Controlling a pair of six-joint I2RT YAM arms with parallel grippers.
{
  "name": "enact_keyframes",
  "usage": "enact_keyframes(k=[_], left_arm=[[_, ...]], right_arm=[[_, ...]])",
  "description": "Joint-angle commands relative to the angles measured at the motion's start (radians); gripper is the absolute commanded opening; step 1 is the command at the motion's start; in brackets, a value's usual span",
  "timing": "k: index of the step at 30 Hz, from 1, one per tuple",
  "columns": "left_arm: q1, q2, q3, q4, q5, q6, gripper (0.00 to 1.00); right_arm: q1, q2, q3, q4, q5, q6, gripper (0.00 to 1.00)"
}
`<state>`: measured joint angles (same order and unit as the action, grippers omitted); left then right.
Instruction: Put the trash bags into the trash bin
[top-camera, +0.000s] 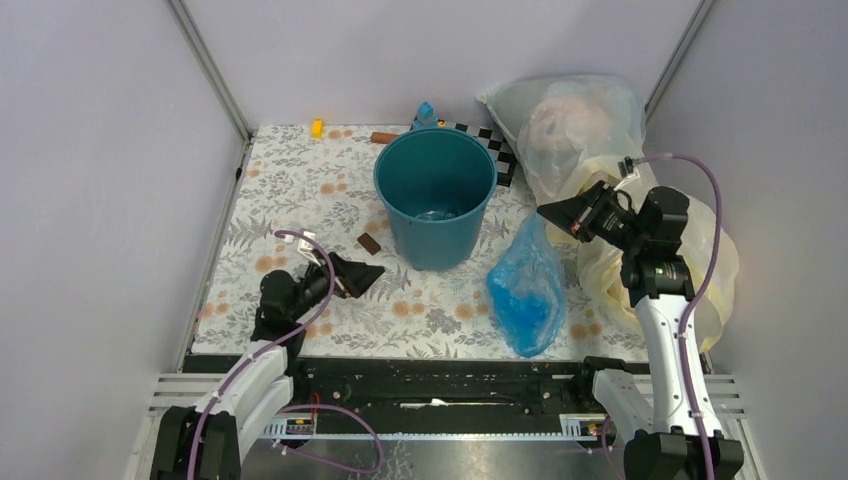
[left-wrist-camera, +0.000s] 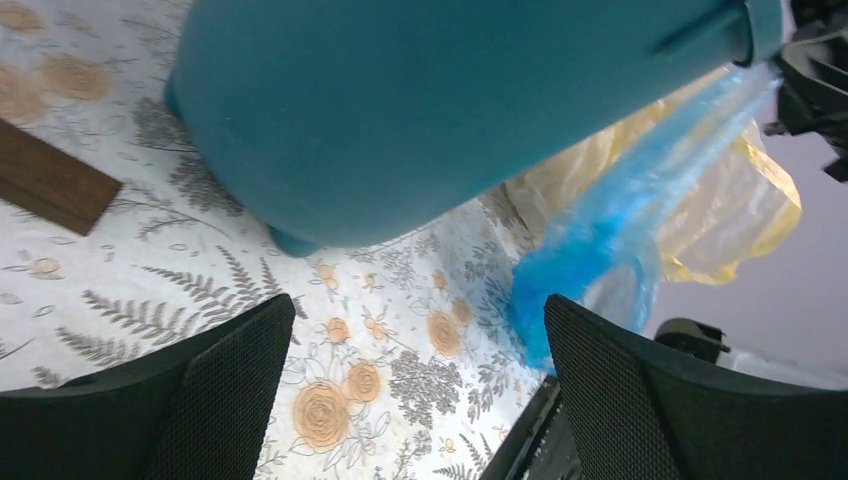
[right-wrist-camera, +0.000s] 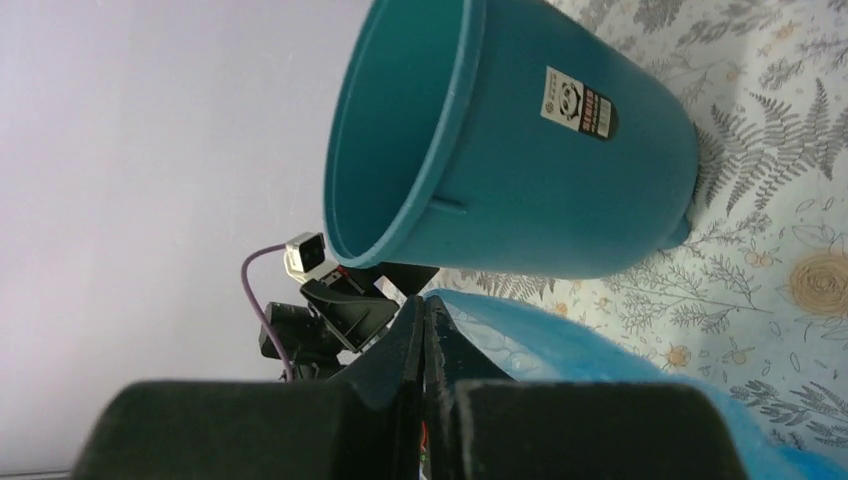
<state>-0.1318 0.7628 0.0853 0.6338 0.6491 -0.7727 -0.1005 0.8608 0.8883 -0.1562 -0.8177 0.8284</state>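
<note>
Right gripper has its jaws pinched on the top corner of the blue trash bag, which drapes onto the floral surface at 4 o'clock from the teal trash bin. Left gripper sits at the bin's 8 o'clock, jaws wide open.

A round teal plastic bin stands upright on the floral table. Beside it, a crinkly translucent blue plastic bag hangs from the right gripper, bottom touching the table.

1x bin, 1x blue bag
</note>
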Motion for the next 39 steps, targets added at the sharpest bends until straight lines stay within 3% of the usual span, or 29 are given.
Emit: enact_keyframes(k=[1, 4, 6, 12, 15, 19, 29, 39], left_arm=[[-0.092, 0.036, -0.011, 0.168, 0.025, -0.012, 0.98], [-0.226, 0.090, -0.003, 0.246, -0.030, 0.002, 0.98], [-0.327, 0.127, 0.038, 0.209, -0.073, 0.064, 0.98], [-0.493, 0.173, 0.096, 0.158, -0.178, 0.142, 0.97], [-0.535, 0.161, 0.097, 0.148, -0.236, 0.154, 0.96], [-0.651, 0.145, 0.106, 0.150, -0.317, 0.195, 0.87], [-0.982, 0.196, 0.288, -0.071, -0.806, 0.270, 0.75], [-1.013, 0.341, 0.424, -0.192, -0.977, 0.248, 0.68]], right_arm=[[0.084, 0.010, -0.040, 0.114, -0.001, -0.022, 0.00], [0.298, 0.027, -0.005, 0.072, 0.171, -0.095, 0.00], [0.420, 0.053, 0.019, 0.061, 0.243, -0.111, 0.00], [0.588, 0.113, 0.054, 0.078, 0.323, -0.135, 0.00], [0.630, 0.128, 0.063, 0.073, 0.352, -0.145, 0.00], [0.657, 0.131, 0.061, 0.073, 0.382, -0.144, 0.00], [0.703, 0.159, 0.062, 0.087, 0.434, -0.142, 0.00], [0.745, 0.180, 0.063, 0.102, 0.448, -0.139, 0.00]])
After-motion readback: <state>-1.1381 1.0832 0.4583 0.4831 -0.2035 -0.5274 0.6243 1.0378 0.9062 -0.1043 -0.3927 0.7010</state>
